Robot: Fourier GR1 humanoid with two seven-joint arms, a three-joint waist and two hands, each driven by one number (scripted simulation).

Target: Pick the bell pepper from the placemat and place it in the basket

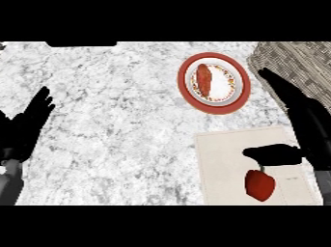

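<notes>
The left hand (15,130) is held open at the left, fingers up. A plate (184,82) is set on the surface (111,96). The red bell pepper (260,185) is laid on the placemat (221,164), at 7 o'clock from the open right hand (310,125). The basket (310,58) is seen at 1 o'clock from the pepper.

Marble counter (125,120) — white, grey-veined
</notes>
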